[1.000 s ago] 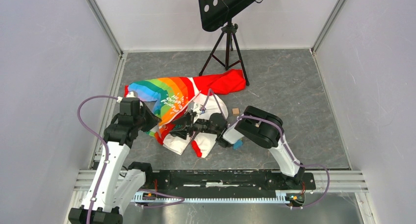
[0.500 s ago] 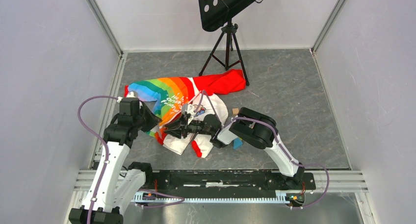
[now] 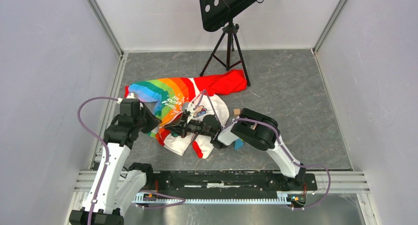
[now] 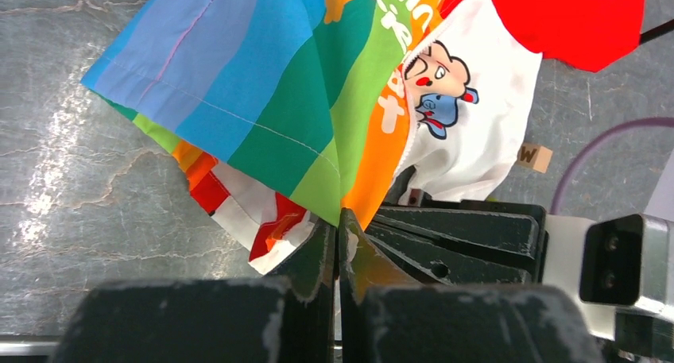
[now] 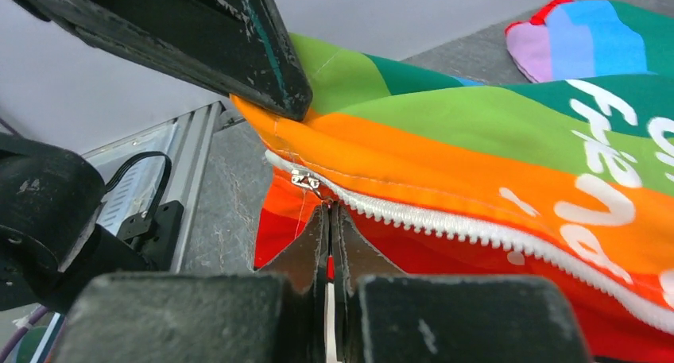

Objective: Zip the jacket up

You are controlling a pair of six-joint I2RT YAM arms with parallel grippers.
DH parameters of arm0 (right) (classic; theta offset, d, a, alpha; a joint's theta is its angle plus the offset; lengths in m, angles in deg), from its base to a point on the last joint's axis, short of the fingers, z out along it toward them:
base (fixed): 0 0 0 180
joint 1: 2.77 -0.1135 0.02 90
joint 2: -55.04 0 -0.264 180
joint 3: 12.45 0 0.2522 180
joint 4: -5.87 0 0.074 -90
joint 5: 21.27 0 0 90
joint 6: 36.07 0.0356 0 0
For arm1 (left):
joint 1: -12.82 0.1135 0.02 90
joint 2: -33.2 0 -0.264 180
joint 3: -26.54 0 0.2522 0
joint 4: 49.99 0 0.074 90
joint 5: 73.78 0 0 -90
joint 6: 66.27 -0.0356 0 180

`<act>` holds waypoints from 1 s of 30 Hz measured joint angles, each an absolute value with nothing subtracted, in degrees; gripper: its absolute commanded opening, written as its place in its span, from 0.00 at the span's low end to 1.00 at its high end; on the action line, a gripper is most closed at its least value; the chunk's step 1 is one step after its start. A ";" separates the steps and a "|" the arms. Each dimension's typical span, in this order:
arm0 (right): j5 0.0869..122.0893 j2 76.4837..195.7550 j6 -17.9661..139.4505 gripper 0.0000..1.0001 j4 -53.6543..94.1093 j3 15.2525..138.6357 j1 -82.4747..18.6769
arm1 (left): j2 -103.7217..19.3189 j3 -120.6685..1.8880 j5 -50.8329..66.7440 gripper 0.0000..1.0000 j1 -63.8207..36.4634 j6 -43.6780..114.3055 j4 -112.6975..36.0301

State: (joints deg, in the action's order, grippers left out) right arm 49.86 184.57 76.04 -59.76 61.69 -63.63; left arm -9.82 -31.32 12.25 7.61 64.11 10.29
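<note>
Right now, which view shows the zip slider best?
Right wrist: the slider sits sharp and close at the end of the white teeth, just above the right pincer. From the top it is too small to make out. Left wrist shows only the jacket fold, no slider.

Jacket [image 4: 262, 85] matt cloth w/ plastic zip teeth [image 5: 477, 229]; tabletop [image 3: 296, 87] stone-look, slight sheen
</note>
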 measured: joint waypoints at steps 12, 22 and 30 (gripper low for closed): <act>77.15 167.66 79.18 0.00 -22.23 63.42 -68.00 | -12.82 -32.65 18.79 0.02 7.56 64.86 11.25; 69.37 167.28 77.59 0.00 -22.21 60.86 -67.04 | -8.90 -32.39 17.43 0.48 8.37 66.43 10.99; 64.76 167.28 84.47 0.00 -21.56 60.01 -65.67 | -4.44 -26.97 15.57 0.80 8.61 70.80 8.37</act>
State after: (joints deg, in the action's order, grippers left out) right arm 64.76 167.28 84.47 -21.56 60.01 -65.67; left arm -4.44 -26.97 15.57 8.61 70.80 8.37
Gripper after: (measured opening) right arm 0.009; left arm 0.772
